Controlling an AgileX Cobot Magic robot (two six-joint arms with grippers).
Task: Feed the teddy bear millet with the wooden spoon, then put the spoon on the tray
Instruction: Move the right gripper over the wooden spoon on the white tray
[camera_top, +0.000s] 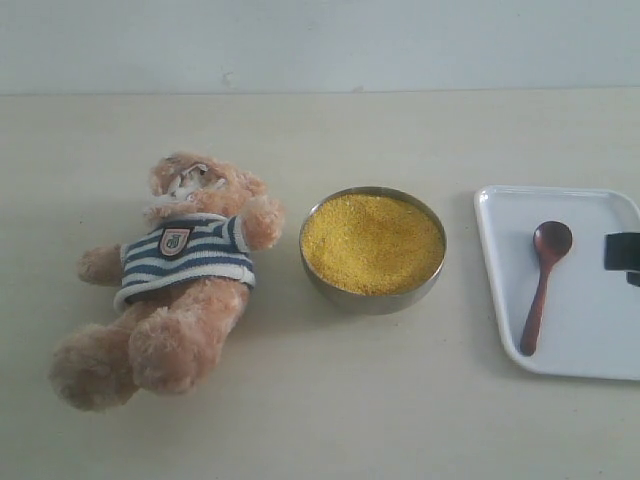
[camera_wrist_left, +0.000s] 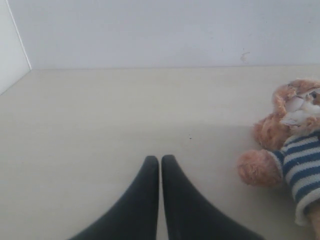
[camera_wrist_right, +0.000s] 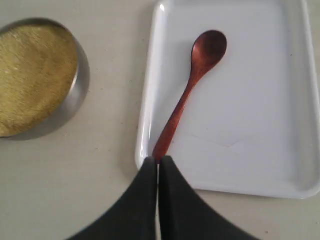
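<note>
Right pincer (camera_wrist_right: 158, 160): two black fingers pressed together tip to tip, nothing between them.
Right pincer's place: the tips are high above the table, in line with the end of the spoon's handle. They do not touch it.
Right arm: in the exterior view only a black block shows, at the right edge, over the tray's right side.
Spoon: a small dark reddish-brown wooden spoon (camera_wrist_right: 187, 92) lies flat on the tray's left half. Its round bowl points to the tray's far edge and its slim handle ends near the near-left corner.
Tray: a flat white rectangular tray (camera_top: 590, 340) with rounded corners and a low rim, at the right edge of the pale beige table (camera_top: 350, 410).
Bowl: a round metal bowl (camera_top: 372, 300) at the table's middle, just left of the tray and apart from it.
Millet: fine bright-yellow millet (camera_top: 372, 243) fills the bowl almost to the rim.
Bear: a fluffy light-brown teddy bear (camera_top: 175, 290) in a navy-and-white striped shirt with a crest badge lies on its back toward the table's left edge, its head toward the far edge, near the bowl.
Left pincer (camera_wrist_left: 160, 161): black fingers closed on each other, empty, high over bare table, pointing toward the white wall (camera_wrist_left: 160, 30), with the bear off to one side.
Left arm: not in the exterior view.
</note>
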